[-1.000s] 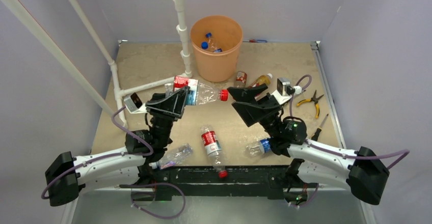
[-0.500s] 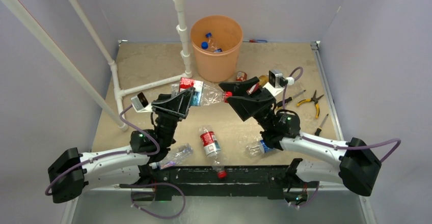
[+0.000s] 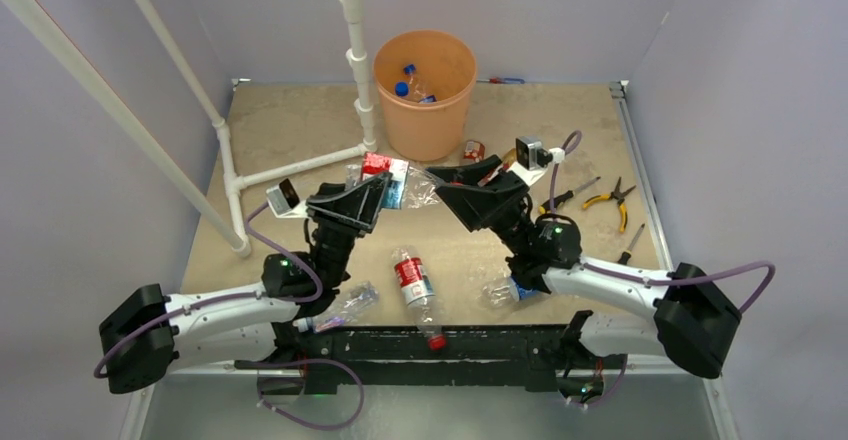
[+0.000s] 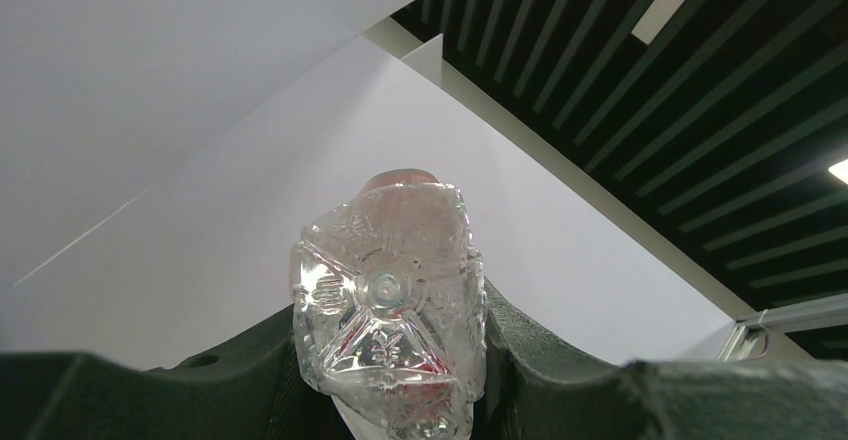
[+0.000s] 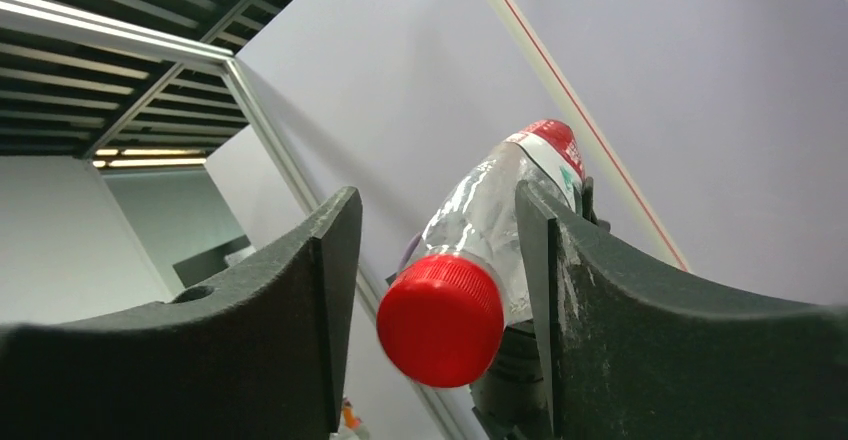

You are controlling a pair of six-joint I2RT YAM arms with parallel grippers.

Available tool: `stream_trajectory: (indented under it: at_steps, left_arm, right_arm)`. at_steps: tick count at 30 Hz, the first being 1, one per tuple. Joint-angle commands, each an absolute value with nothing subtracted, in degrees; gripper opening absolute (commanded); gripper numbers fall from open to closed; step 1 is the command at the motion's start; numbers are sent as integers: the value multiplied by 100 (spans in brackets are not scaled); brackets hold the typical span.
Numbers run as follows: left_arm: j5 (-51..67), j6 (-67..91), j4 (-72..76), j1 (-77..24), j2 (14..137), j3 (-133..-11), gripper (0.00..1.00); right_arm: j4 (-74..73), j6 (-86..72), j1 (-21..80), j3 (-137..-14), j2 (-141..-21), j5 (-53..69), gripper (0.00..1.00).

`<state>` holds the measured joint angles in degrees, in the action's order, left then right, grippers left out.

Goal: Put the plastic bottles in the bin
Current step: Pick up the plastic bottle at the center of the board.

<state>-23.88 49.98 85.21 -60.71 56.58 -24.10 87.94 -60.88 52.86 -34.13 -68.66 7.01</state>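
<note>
the orange bin (image 3: 440, 125) stands upright near the middle of the table's far edge, with two blue-capped bottles (image 3: 402, 88) inside. a clear red-capped bottle (image 3: 405, 182) with a red label hangs level above the table's middle, its base pinched in the left gripper (image 3: 378, 192). three more lie on their sides near the near edge: a red-labelled bottle (image 3: 413, 278), a clear bottle (image 3: 348, 304) to its left and a blue-labelled bottle (image 3: 508, 288) to its right.

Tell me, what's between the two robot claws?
A clear bottle, shown in the top view. The left gripper grips its bottom; the right gripper has jaws around its red cap.
</note>
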Motion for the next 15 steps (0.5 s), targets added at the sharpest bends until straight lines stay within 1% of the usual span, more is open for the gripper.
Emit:
stream_trajectory:
  at_steps: [1,3,4,7,10,11,13,14,15]
  left_arm:
    - [-2203,5077,9472,-6043,5978,-2624,0]
    - [-2170,5148,9604,-6038,6103,-2611,0]
    - [-2157,5165,9646,-6038,6139,-2604,0]
    - [-2123,5160,9662,-6038,6165,-2596,0]
    - [-2114,5088,9541,-6038,6126,-2590,0]
    - [-2103,5066,9473,-6038,6100,-2583,3]
    - [-2126,5051,9433,-6039,6061,-2532,13]
    - [-2139,5025,9444,-6038,6038,-2491,18]
    - [-2155,5001,9463,-6039,6012,-2443,22]
  right_arm:
    - [9261,-6369,5309,-3504,-7050,819,54]
    - [9343,-6420,5309,-3514,-7119,819,45]
    - [9391,-6439,5309,-3503,-7141,799,42]
    - [9409,-6432,5309,-3482,-7131,765,39]
    - [9377,-6348,5309,-3441,-7062,727,29]
    - [9384,-6301,5309,-3409,-7027,703,26]
    - [9321,-6161,5309,-3369,-6927,663,18]
    - [9179,-6075,5309,-3369,-6861,658,11]
    - [8995,-6007,5309,-3382,-6777,658,0]
